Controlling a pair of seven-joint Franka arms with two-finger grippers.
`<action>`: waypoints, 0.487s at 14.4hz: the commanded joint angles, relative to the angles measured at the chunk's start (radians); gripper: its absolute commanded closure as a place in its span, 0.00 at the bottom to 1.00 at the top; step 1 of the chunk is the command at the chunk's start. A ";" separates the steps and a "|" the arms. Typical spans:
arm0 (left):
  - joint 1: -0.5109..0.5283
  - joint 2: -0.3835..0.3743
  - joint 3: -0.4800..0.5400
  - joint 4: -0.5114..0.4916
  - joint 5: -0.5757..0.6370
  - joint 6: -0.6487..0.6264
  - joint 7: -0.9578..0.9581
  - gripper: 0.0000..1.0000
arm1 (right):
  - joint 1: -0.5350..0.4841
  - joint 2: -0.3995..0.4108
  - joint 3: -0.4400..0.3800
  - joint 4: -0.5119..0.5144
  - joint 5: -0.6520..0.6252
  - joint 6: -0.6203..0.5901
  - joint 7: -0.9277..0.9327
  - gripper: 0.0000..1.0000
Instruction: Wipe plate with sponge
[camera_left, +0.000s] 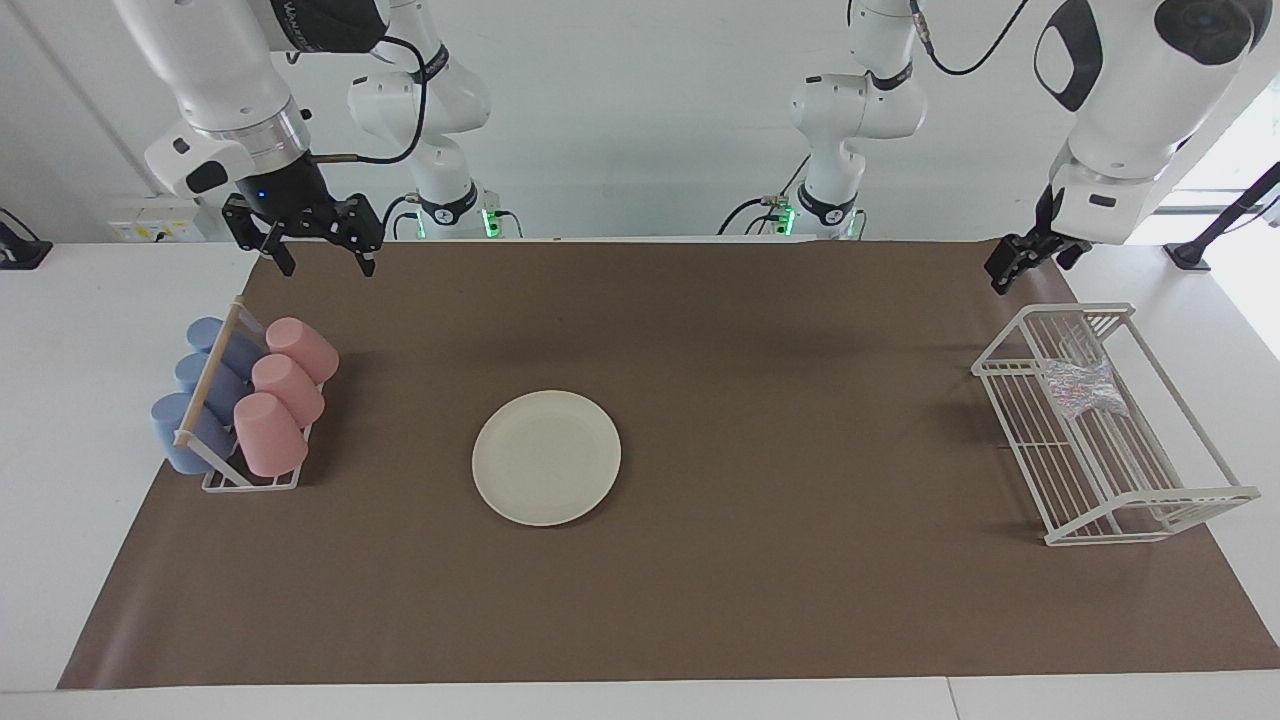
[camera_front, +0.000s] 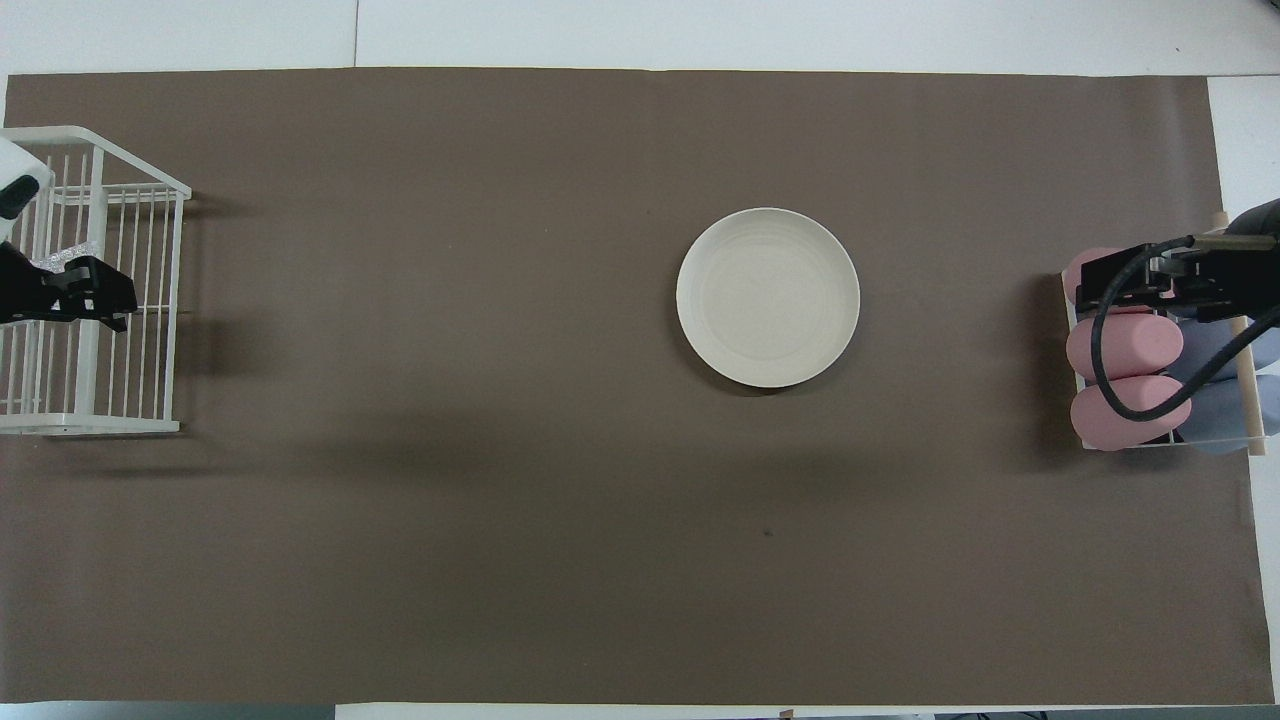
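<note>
Hanging well in from the bench's edge closest to the robots, my left claw (camera_left: 1006, 268) sits up in the air over the end of the white wire rack (camera_left: 1030, 420) that lies nearest the robots, touching nothing. Its fingers I read as spread apart and empty. From overhead, that claw (camera_front: 85, 298) covers part of the rack's grid (camera_front: 150, 300).

Lying inside that rack, at the left arm's end of the bench, is the small silvery-grey sponge with its glittery, crinkled surface (camera_left: 1080, 388); from above only a sliver of it (camera_front: 55, 260) shows beside the claw.

My right claw (camera_left: 320, 255) hangs over the brown paper mat (camera_left: 760, 600) at the right arm's end, its two black fingers clearly apart and holding nothing. Below it stands a white frame with a wooden bar (camera_left: 210, 375) carrying three pink cups (camera_left: 285, 395) and three blue cups (camera_left: 195, 400), all tipped on their sides.

The round, flat, cream-white plate with a shallow rim (camera_left: 546, 457) rests on the mat between the two racks, closer to the cup frame, well apart from both claws and from the sponge. Seen from overhead, the plate (camera_front: 768, 297) lies bare, nothing on it. The mat covers most of the white bench (camera_left: 70, 380).
</note>
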 joint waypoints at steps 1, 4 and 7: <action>-0.051 0.120 0.010 0.025 0.137 0.036 -0.059 0.00 | -0.005 -0.020 0.007 -0.022 -0.002 -0.010 0.164 0.00; -0.052 0.190 0.009 0.028 0.274 0.057 -0.059 0.00 | -0.005 -0.029 0.007 -0.022 -0.001 -0.051 0.367 0.00; -0.054 0.302 0.012 0.101 0.342 0.047 -0.059 0.00 | -0.005 -0.038 0.042 -0.021 0.030 -0.085 0.655 0.00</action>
